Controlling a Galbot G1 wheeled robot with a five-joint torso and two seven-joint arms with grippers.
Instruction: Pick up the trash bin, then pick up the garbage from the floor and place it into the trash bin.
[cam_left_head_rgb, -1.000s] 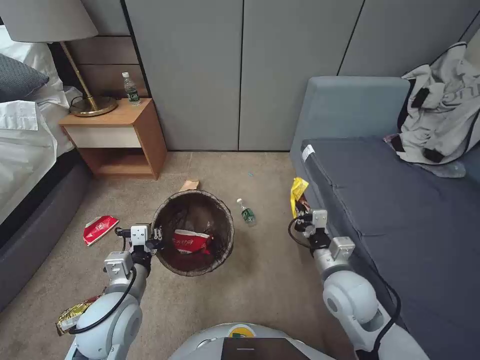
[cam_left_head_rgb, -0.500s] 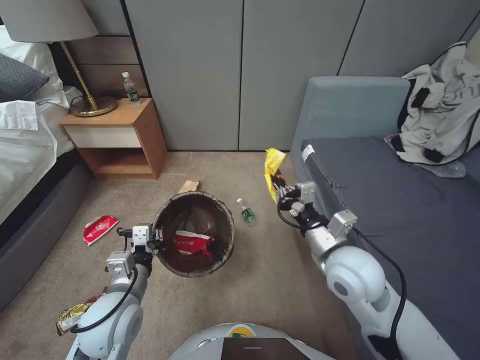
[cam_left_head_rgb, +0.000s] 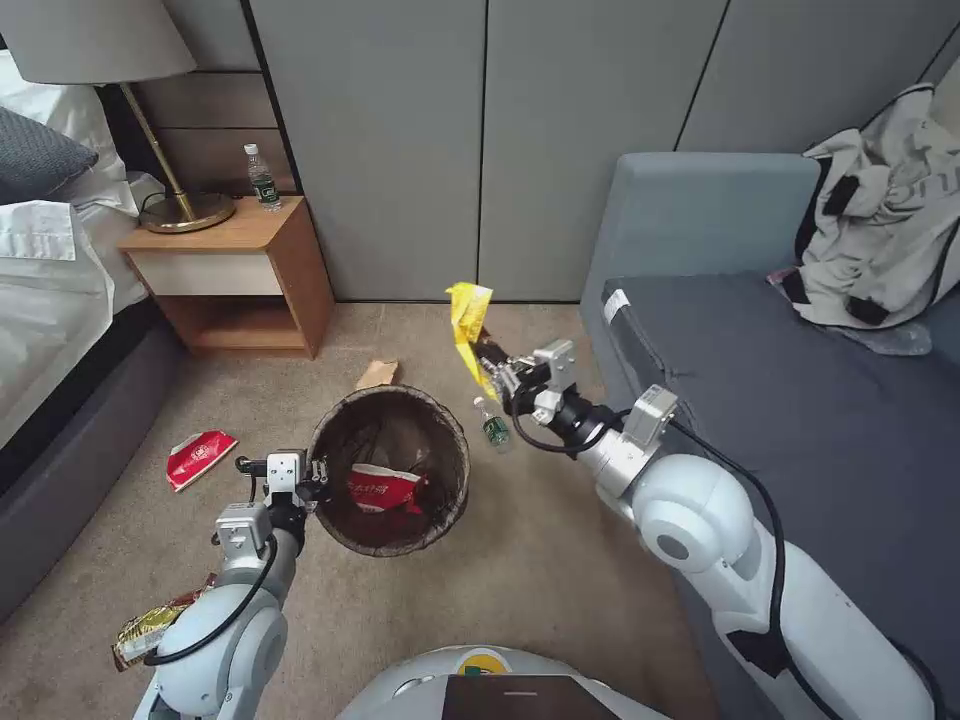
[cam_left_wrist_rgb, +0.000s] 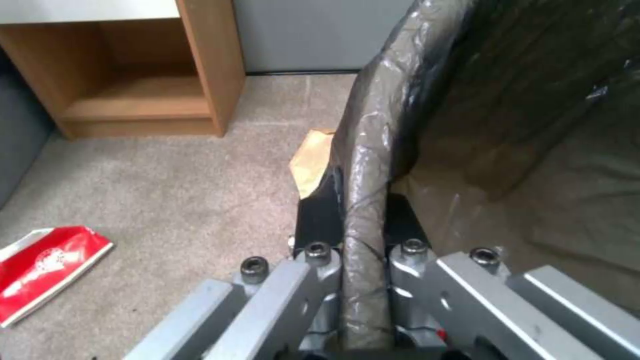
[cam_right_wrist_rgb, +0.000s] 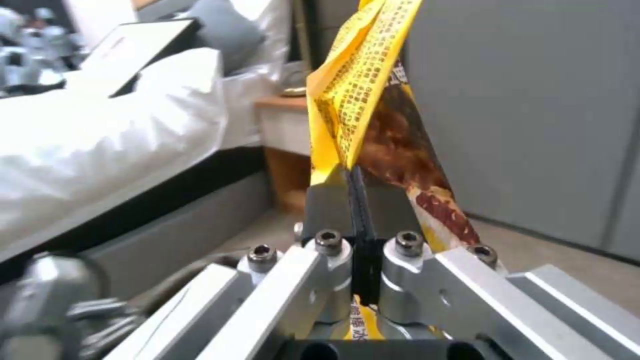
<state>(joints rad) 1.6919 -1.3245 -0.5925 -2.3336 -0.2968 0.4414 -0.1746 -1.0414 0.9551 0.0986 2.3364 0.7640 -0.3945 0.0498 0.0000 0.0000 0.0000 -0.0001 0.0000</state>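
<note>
The trash bin (cam_left_head_rgb: 440, 505), lined with a dark bag, hangs above the carpet; my left gripper (cam_left_head_rgb: 318, 478) is shut on its left rim (cam_left_wrist_rgb: 363, 200). A red-and-white carton (cam_left_head_rgb: 384, 487) lies inside. My right gripper (cam_left_head_rgb: 492, 368) is shut on a yellow snack wrapper (cam_left_head_rgb: 468, 318), held in the air just right of and above the bin; the wrapper (cam_right_wrist_rgb: 373, 100) stands up between the jaws. On the floor lie a green-labelled bottle (cam_left_head_rgb: 492, 425), a brown paper bag (cam_left_head_rgb: 378, 373), a red-and-white carton (cam_left_head_rgb: 199, 457) and a gold wrapper (cam_left_head_rgb: 150, 628).
A grey sofa (cam_left_head_rgb: 800, 420) with grey-white clothing (cam_left_head_rgb: 885, 230) stands on the right. A wooden nightstand (cam_left_head_rgb: 240, 270) with a lamp (cam_left_head_rgb: 185, 210) and a bottle (cam_left_head_rgb: 262, 178) is at the back left, beside the bed (cam_left_head_rgb: 50, 300). Grey cabinet doors (cam_left_head_rgb: 480, 140) close the back.
My right arm has lifted the yellow wrapper from beside the sofa and carried it left and up toward the bin. The left gripper and bin have stayed put.
</note>
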